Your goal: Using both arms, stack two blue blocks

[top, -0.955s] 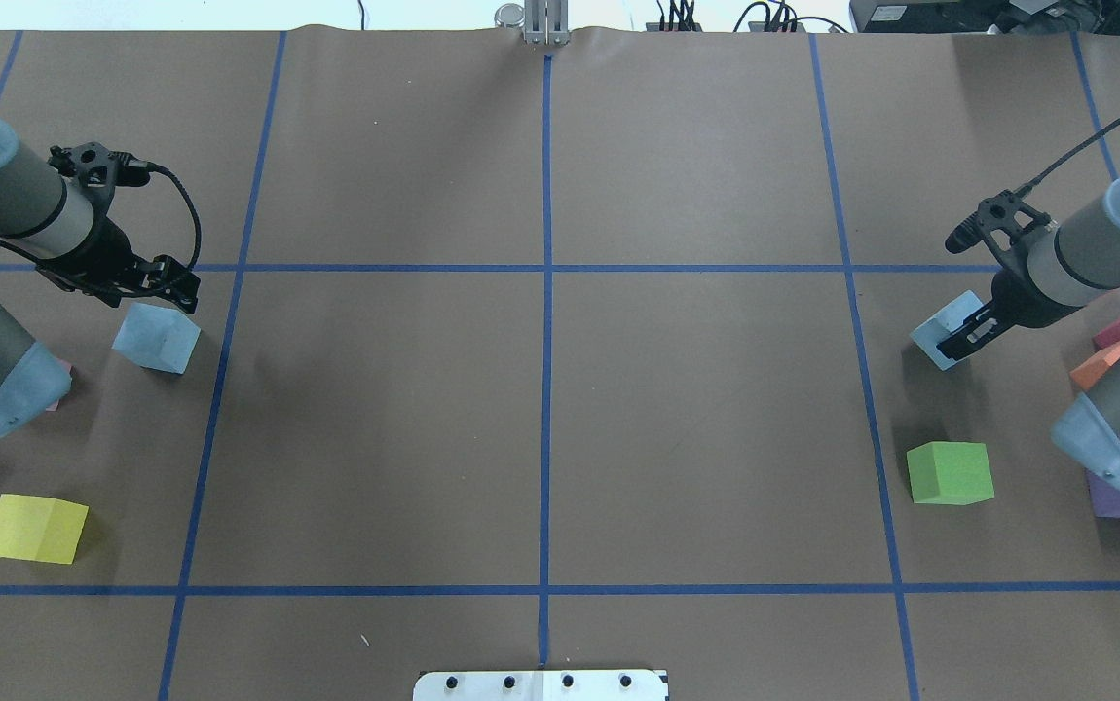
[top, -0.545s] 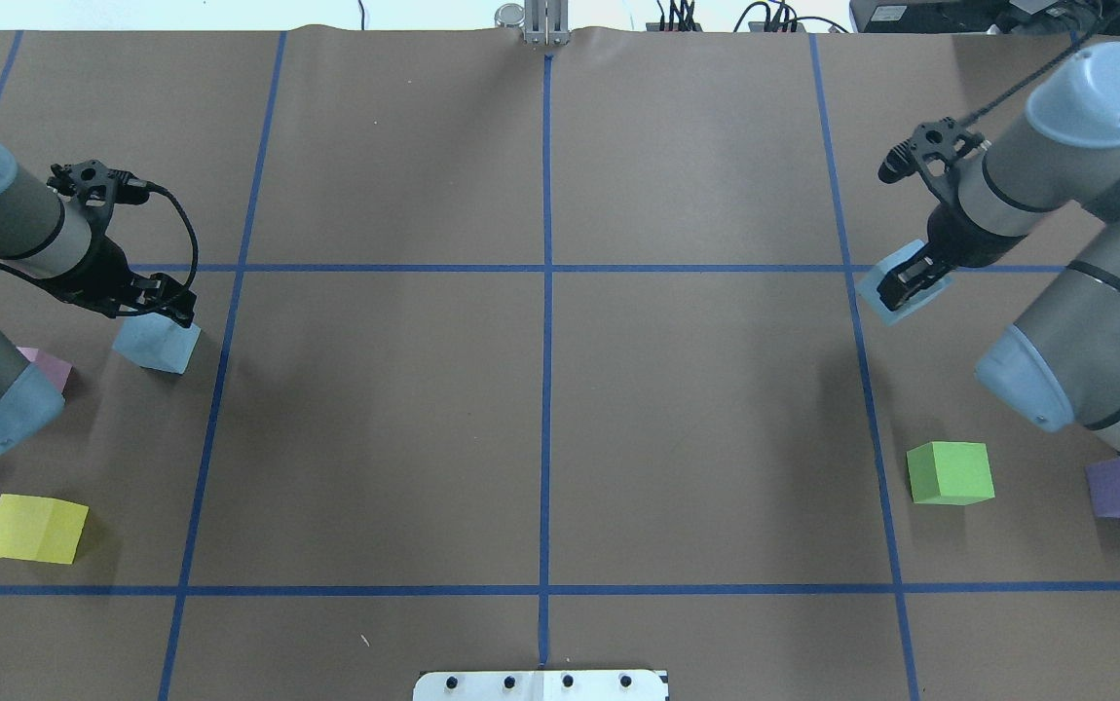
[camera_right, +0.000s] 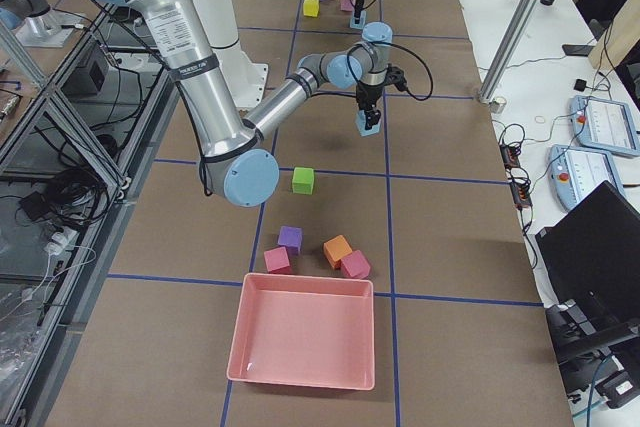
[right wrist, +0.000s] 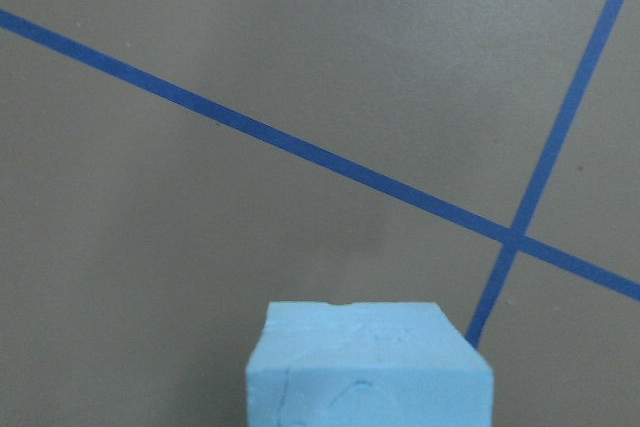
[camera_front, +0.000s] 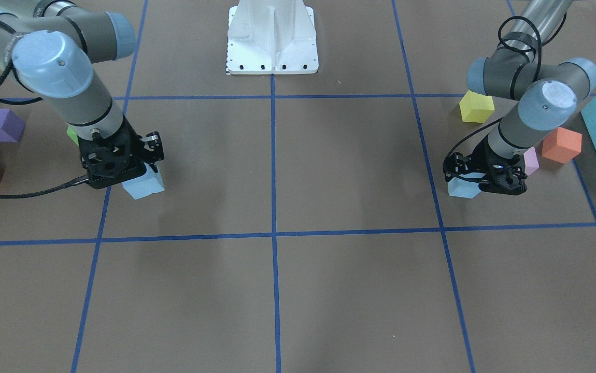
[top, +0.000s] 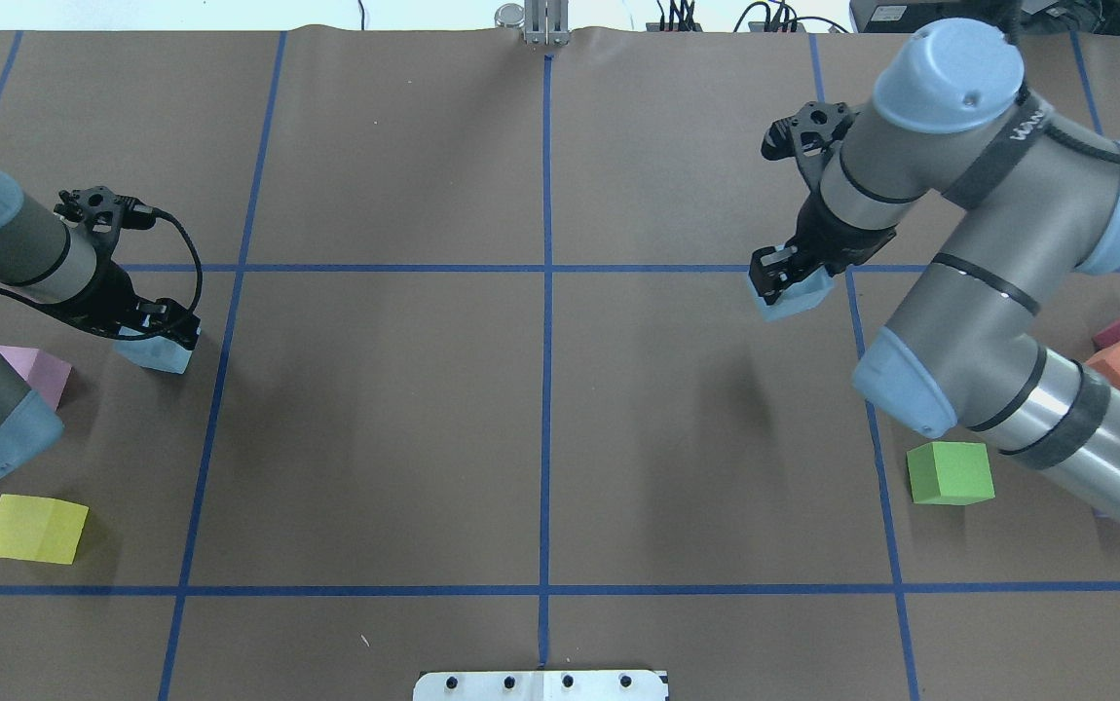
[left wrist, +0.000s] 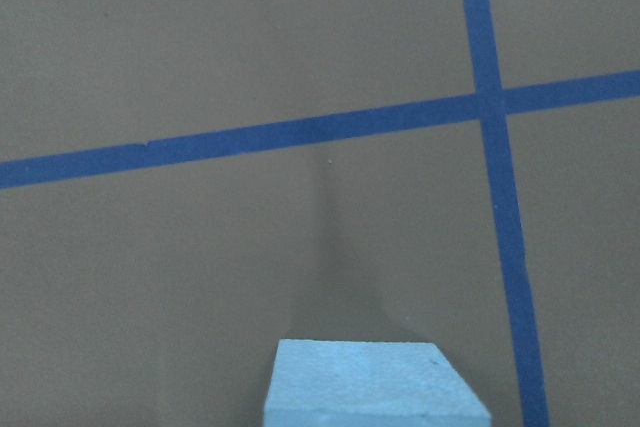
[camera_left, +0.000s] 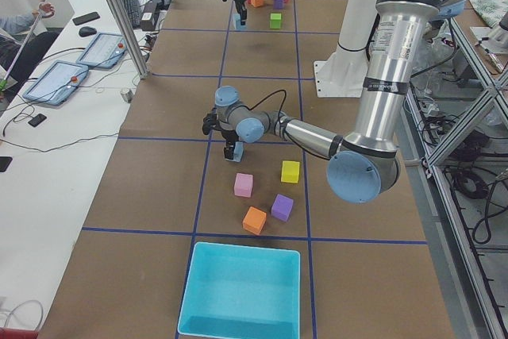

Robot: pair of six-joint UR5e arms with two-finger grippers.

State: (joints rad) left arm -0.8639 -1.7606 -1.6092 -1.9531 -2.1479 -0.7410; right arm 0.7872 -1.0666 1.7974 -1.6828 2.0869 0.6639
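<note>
Overhead exterior: right pincer (top: 786, 282) clamps first blue block (top: 798, 302), lifted, right of the centre tape line (top: 545, 438). Left pincer (top: 159, 331) straddles second blue block (top: 166, 356), far left of it; closure cannot be told. Risk: an off-centre hold on soft foam could tilt the stack.

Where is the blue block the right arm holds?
Overhead view: the blue block hangs in the jaws of the right arm, right of centre, just left of a tape line and beyond the green block.

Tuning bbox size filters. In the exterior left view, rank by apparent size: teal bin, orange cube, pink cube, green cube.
1. teal bin, by far largest.
2. orange cube and pink cube: near alike, not ranked.
3. green cube, smallest, but farthest from the camera, so true size unsure.
</note>
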